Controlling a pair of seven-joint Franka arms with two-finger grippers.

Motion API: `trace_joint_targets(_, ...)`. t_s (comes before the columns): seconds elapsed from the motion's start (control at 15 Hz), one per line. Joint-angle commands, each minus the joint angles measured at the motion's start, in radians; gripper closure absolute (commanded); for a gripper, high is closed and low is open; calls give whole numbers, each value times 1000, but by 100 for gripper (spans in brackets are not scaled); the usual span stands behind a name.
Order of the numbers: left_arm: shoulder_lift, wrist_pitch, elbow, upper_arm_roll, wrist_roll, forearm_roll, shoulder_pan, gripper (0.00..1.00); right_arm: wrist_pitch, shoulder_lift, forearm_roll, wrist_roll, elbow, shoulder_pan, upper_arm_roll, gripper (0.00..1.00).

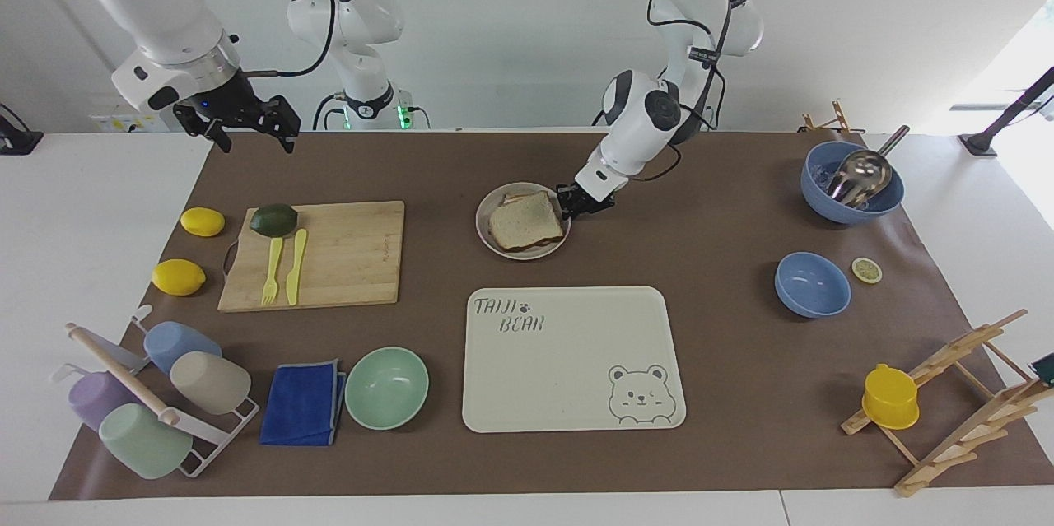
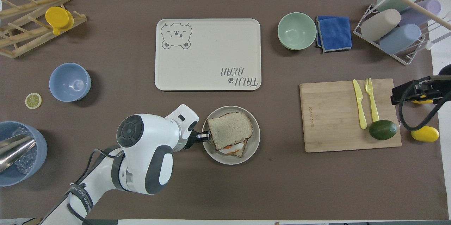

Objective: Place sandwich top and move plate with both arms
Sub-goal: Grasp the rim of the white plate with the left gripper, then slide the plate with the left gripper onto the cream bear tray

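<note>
The sandwich top (image 1: 525,220) is a speckled bread slice lying on the egg toast (image 2: 233,148) on the round beige-grey plate (image 1: 519,253). In the overhead view the sandwich top (image 2: 229,130) covers most of the plate (image 2: 229,160). My left gripper (image 1: 569,203) is low at the plate's rim on the side toward the left arm's end; in the overhead view the left gripper (image 2: 205,135) reaches the rim beside the bread. My right gripper (image 1: 251,133) is open and empty, held up over the mat's corner by the right arm's base, where that arm waits.
A cream bear tray (image 1: 568,394) lies farther from the robots than the plate. A wooden board (image 1: 346,254) with an avocado (image 1: 273,219), fork and knife lies toward the right arm's end, two lemons (image 1: 178,276) beside it. A mint bowl (image 1: 386,387) and blue bowls (image 1: 812,285) stand about.
</note>
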Motion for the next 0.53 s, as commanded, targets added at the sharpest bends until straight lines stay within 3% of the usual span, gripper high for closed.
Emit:
trace_joint_targets(0.0,2,14,-10,14,-4,-17,-12,100,-11,-2,22,-7,1,-21,11,0)
trace_joint_targets(0.27,-52,-81,27,20,8,-17,49,100,-11,-2,22,-7,3,-21,11,0)
trace_joint_targets(0.47,-68,-302,186,22,16,-9,164,100,-11,-2,22,-7,3,-21,11,0)
